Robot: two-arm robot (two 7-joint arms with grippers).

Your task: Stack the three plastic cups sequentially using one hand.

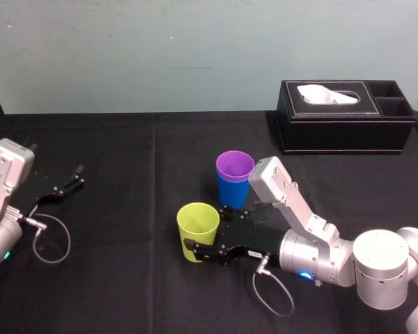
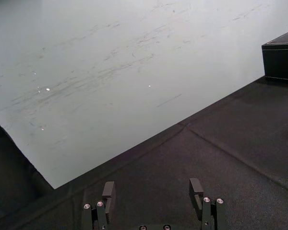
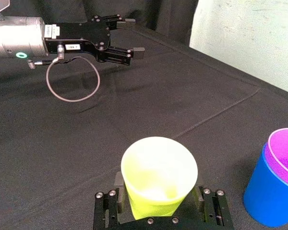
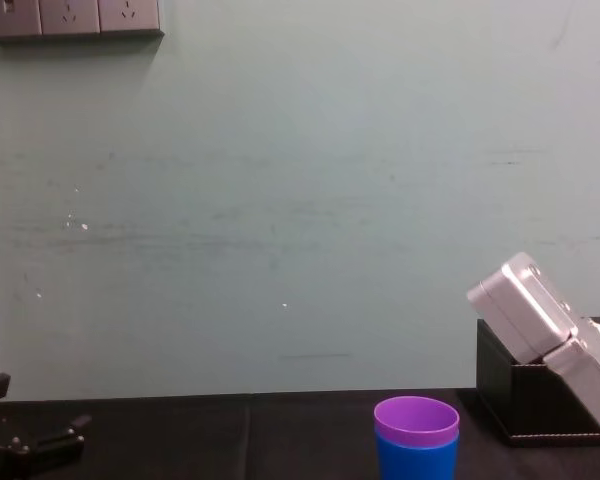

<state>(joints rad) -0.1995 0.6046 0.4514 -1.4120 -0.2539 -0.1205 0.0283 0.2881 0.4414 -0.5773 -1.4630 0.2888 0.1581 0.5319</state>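
Note:
The yellow-green cup point(image 1: 198, 229) stands upright on the black cloth, near the middle front. My right gripper point(image 1: 206, 228) reaches in from the right at table height, and its black fingers stand around the cup's lower sides point(image 3: 158, 187). Just behind and to the right, the purple cup point(image 1: 235, 165) sits nested inside the blue cup point(image 1: 232, 193); the chest view has the same pair, purple cup point(image 4: 416, 415) in blue cup point(image 4: 415, 458). My left gripper point(image 1: 73, 176) rests parked at the far left, open and holding nothing point(image 2: 152, 184).
A black tissue box point(image 1: 345, 115) with side compartments stands at the back right. Grey cable loops lie by each wrist, one at the left point(image 1: 52, 240) and one in front of the right arm point(image 1: 273, 292). A pale wall runs behind the table.

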